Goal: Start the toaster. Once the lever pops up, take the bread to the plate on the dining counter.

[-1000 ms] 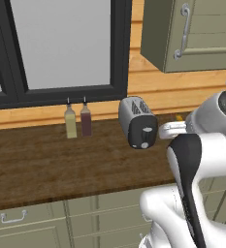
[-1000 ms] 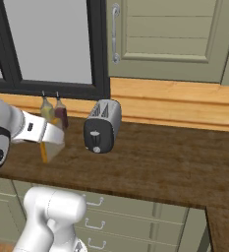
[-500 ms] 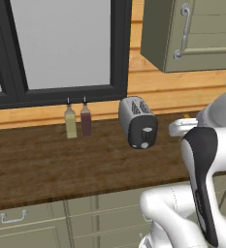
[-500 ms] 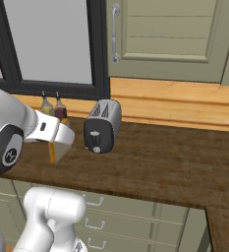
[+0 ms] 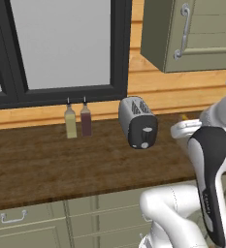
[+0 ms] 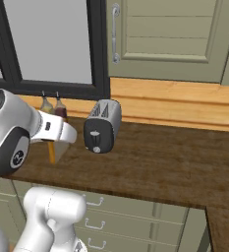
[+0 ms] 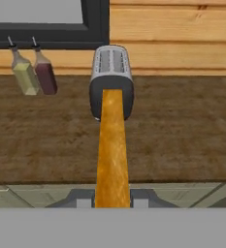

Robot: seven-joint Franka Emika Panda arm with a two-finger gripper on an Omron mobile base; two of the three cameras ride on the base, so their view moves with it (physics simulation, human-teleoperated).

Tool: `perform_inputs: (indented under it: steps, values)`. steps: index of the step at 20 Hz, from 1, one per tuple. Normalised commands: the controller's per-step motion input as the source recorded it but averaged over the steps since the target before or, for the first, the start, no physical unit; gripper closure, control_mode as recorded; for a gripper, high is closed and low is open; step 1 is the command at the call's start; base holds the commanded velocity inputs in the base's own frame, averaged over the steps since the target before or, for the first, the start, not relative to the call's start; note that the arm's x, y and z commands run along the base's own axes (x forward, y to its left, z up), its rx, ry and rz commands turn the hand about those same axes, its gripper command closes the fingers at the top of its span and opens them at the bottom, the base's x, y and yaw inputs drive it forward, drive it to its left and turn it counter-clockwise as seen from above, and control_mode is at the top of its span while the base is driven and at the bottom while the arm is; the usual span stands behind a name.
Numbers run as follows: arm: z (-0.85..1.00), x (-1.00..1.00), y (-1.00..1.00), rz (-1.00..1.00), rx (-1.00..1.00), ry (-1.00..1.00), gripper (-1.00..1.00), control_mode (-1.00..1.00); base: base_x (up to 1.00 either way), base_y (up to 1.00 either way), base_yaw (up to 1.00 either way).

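Your gripper (image 7: 112,201) is clamped on the bread (image 7: 112,150), held edge-on and clear of the worktop (image 7: 182,135) in front of the toaster (image 7: 111,80), which stands near the back wall with two slim bottles (image 7: 34,72) just to its left below the window.

Pretty clearly a home kitchen, rendered rather than filmed. A dark wood worktop (image 5: 61,164) is run along a wood-panelled wall, with grey-green drawers (image 6: 135,221) fitted underneath and a matching wall cupboard (image 5: 192,34) hung at about 1 o'clock. A black-framed window (image 5: 61,48) is set at 11 o'clock above the worktop. A silver toaster (image 5: 137,122) is parked near the centre, and two slim bottles (image 5: 78,123) are stood at 9 o'clock from it, by the sill.
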Motion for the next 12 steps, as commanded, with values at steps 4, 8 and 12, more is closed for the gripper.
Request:
perform_inputs:
  steps: [4, 8, 12]
  values:
    - [0.00, 0.00, 0.04, 0.03, 0.00, 0.00, 1.00, 1.00, -0.10, 0.12, 0.03]
    - [0.00, 0.00, 0.00, 0.00, 0.00, 0.00, 1.00, 1.00, -0.56, 0.54, 0.20]
    - [0.00, 0.00, 0.00, 0.00, 0.00, 0.00, 1.00, 1.00, -0.43, 0.88, 0.52]
